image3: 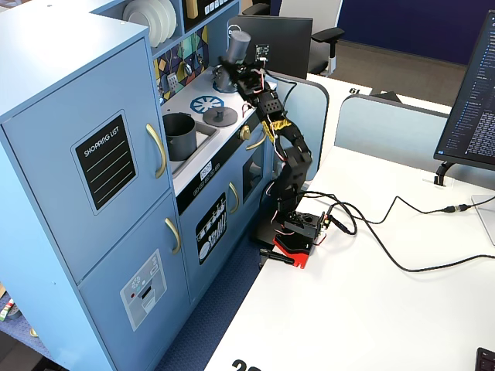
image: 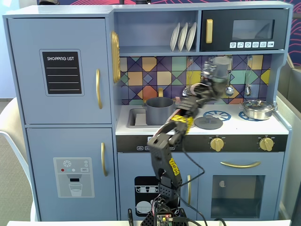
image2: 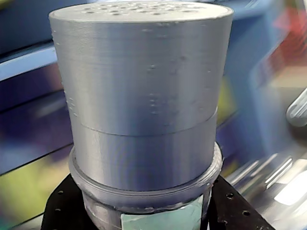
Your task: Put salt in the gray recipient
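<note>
Legible writing: "SHOPPING LIST" on the chalkboard.

Blue toy kitchen fills a fixed view: fridge doors left with gold handles, "shopping list" board, colourful tile backsplash, plates on the shelf. Another fixed view: white desk on the right, monitor far right, office chair beyond, blue carpet.
</note>
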